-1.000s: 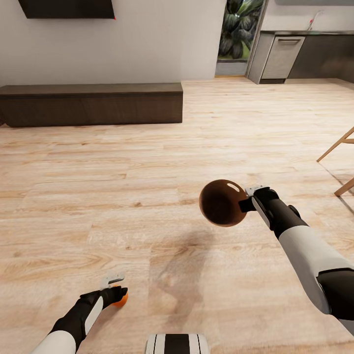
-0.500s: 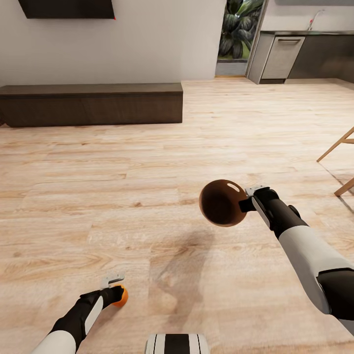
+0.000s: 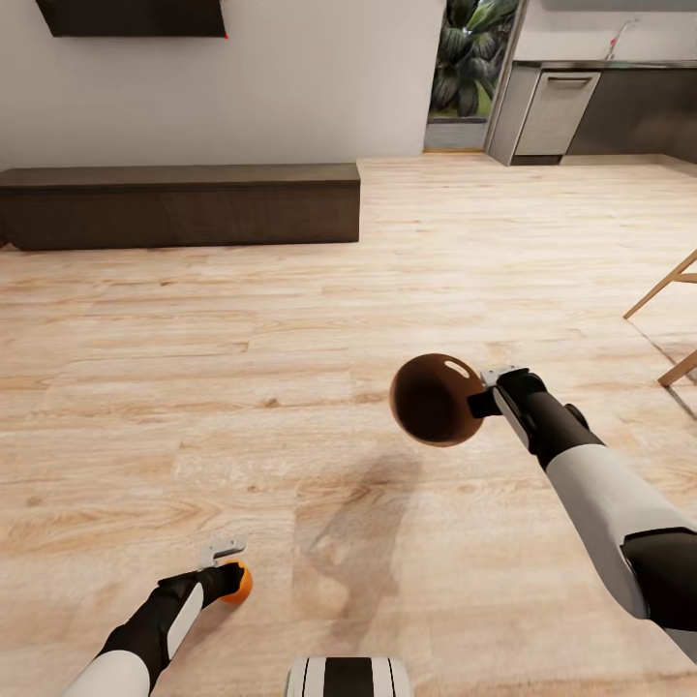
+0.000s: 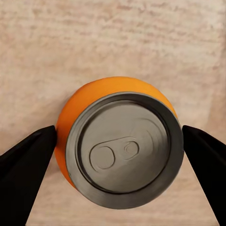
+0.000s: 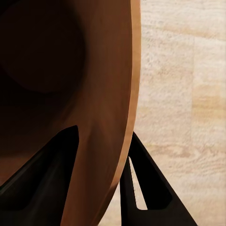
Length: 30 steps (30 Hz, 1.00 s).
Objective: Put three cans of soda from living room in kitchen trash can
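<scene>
The plain orange can of soda stands upright on the light wood floor at the lower left. My left gripper is shut on it. In the left wrist view the can's grey top faces the camera, with a black finger touching each side of it. My right gripper is shut on the rim of the trash can and holds it above the floor, its glossy copper-brown mouth towards the head camera. The rim runs between the right fingers. The other cans are out of view.
A long dark low bench stands along the far wall under a black TV. Grey kitchen cabinets are at the far right, past a doorway with plants. Wooden chair legs reach in at the right edge.
The trash can in my right gripper has shifted very slightly to the left. A little more of the orange can shows beside my left gripper.
</scene>
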Available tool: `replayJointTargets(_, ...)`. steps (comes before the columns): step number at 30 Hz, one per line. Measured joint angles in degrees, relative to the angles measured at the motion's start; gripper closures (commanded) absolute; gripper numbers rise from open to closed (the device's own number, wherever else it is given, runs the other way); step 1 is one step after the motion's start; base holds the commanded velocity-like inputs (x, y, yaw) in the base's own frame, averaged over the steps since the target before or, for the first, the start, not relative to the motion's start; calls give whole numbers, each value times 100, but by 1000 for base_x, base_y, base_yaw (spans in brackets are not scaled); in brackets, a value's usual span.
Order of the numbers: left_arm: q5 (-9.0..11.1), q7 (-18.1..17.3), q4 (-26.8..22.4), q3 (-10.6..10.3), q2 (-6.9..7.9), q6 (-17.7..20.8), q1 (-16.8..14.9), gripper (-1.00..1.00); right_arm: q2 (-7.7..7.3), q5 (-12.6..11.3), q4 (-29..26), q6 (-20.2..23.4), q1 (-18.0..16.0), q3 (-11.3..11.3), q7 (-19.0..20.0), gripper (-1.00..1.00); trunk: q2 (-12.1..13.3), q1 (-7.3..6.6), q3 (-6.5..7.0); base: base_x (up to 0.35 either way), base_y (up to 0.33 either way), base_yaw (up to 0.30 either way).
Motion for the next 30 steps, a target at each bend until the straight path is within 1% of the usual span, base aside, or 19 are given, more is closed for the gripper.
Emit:
replayJointTargets(2,-15,1,68,-3,-5,18,3,100,12,-12,-3,0,0,-3,-28,100,3,-5,43,0,0,0)
replayJointTargets(6,-16,3,73,-5,-8,33,4,100,48,45,10,0,2,-1,-139,100,8,-15,132,0,0,0)
replayJointTargets(9,-17,4,73,-5,-9,37,3,100,66,-20,13,0,3,-1,-167,100,12,-23,198,0,0,0)
replayJointTargets(13,-11,4,71,-3,-3,45,3,100,74,23,16,0,3,-1,-187,100,17,-33,287,0,0,0)
replayJointTargets(17,-9,2,48,-3,-2,49,3,100,84,-8,16,0,6,-1,-189,100,23,-44,376,0,0,0)
replayJointTargets(19,-9,-2,31,-3,-1,53,3,100,103,29,17,0,14,-1,-191,100,25,-49,420,0,0,0)
replayJointTargets(22,-9,-4,20,-3,-1,54,3,100,115,-29,16,0,22,-1,-189,100,29,-57,486,0,0,0)
replayJointTargets(26,-9,-5,10,-3,0,50,4,100,116,26,17,0,28,-4,-192,100,35,-67,575,0,0,0)
replayJointTargets(30,-7,-5,7,-3,-1,47,3,100,120,-28,16,0,35,-2,-184,100,40,-77,664,0,0,0)
